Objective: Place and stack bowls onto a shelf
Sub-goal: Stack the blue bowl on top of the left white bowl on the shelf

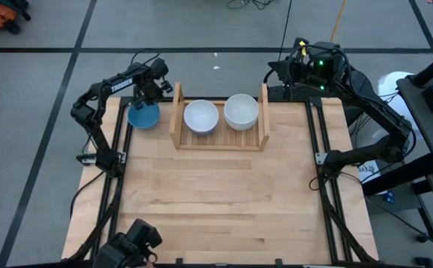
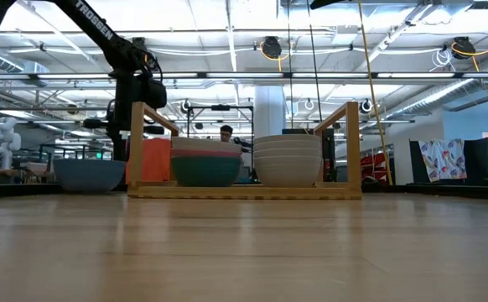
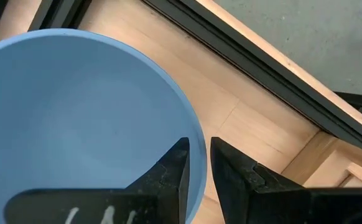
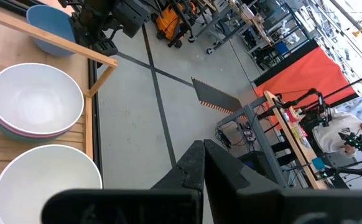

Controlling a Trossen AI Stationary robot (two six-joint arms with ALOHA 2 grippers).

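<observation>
The blue bowl (image 1: 143, 116) (image 2: 89, 174) stands on the table just left of the shelf (image 1: 219, 140) (image 2: 244, 191). My left gripper (image 1: 152, 103) (image 3: 199, 163) comes down over the bowl's far rim and is closing on it. On the shelf's slatted base are two stacks. The left stack (image 2: 206, 164) has a teal bowl at the bottom, a pink one above it and a white bowl (image 1: 201, 117) (image 4: 35, 99) on top. The right stack (image 1: 241, 112) (image 2: 288, 159) is all white. My right gripper (image 1: 287, 71) (image 4: 203, 155) waits shut beyond the table's far right corner. My left gripper is closing on the blue bowl's rim (image 3: 201, 140), on the side nearest the shelf. One finger (image 3: 171, 171) is inside the bowl and the other (image 3: 234, 171) outside, coming from above and pointing down. The bowl sits upright with its base on the table.
The shelf's left side panel (image 1: 176, 112) (image 2: 136, 147) stands right beside the blue bowl and my left gripper. Black frame rails (image 1: 117, 160) (image 1: 322, 160) run along the table's left and right sides. The near half of the tabletop (image 1: 216, 201) is bare wood.
</observation>
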